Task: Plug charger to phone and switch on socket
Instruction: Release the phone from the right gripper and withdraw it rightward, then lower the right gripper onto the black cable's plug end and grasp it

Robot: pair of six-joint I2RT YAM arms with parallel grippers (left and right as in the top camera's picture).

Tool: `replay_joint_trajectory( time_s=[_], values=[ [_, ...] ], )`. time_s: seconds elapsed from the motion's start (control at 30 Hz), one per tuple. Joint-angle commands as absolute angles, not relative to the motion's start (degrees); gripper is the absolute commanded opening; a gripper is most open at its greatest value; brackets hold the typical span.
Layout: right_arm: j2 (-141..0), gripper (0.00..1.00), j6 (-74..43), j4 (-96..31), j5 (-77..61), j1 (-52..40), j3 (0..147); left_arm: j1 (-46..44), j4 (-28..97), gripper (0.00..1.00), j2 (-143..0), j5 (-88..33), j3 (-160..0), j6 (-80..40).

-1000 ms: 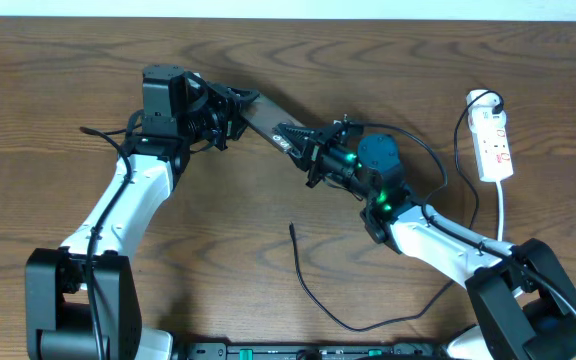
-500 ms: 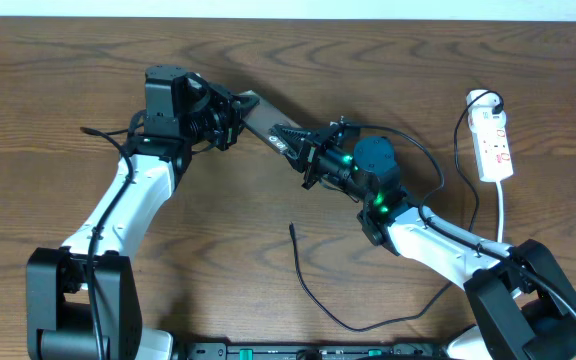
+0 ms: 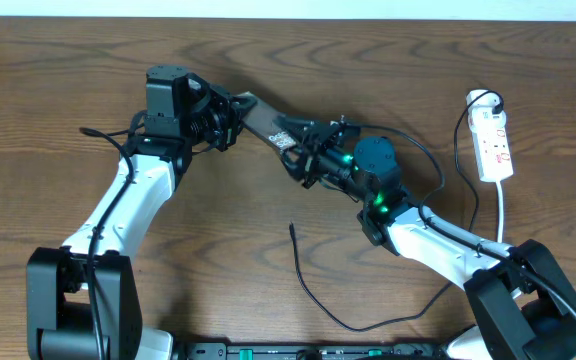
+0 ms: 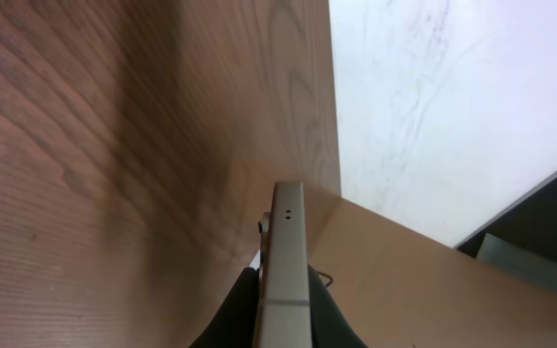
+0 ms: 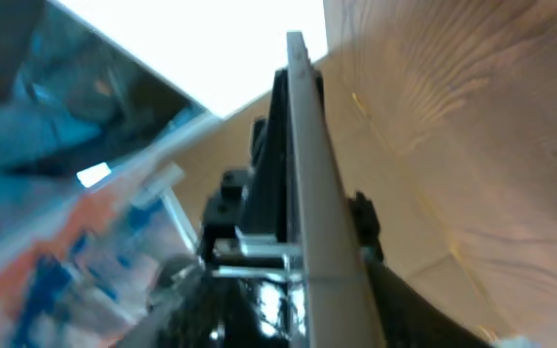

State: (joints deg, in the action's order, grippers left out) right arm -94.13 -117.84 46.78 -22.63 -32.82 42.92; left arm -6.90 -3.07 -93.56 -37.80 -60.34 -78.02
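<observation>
The phone, a bronze slab, hangs edge-on above the table between both arms. My left gripper is shut on its left end. In the left wrist view the phone's pale edge runs up from between the black fingers. My right gripper straddles the other end with its jaws open. In the right wrist view a gap shows on one side of the phone's edge. The charger lies on the table with its plug tip free. The socket lies at the far right.
The socket's white lead runs down toward the right arm's base. A black cable loops off the right arm near the socket. Wood table stretches to the left and front.
My right gripper's jaws have spread apart at the phone's end, which they were pinching before. The left gripper has closed on the other end and holds it.
</observation>
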Motion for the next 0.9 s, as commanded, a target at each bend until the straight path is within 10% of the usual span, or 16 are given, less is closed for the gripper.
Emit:
replay_joint_trajectory(
  time_s=[0.0,0.17,0.63,0.87],
  values=[
    [-93.8,0.76,-117.3,46.9,-22.3,-32.9,43.6,-6.3,-3.6,0.07,-93.6,-37.8,-60.4,-78.1],
    [-93.8,0.99,-114.4,46.9,-22.1,-31.4,43.6,-2.7,-3.5,0.07,-93.6,-39.0,-60.4,-76.0],
    [-93.8,0.99,-74.9,44.0,-34.1,-23.6,44.5,20.5,-4.5,0.07,-93.6,-76.2,-60.4,-44.7],
    [-93.8,0.99,-49.3,3.9,-38.2,-25.7,58.7,22.5,-9.0,0.07,-93.6,-88.0,-60.4,-35.2]
  ],
)
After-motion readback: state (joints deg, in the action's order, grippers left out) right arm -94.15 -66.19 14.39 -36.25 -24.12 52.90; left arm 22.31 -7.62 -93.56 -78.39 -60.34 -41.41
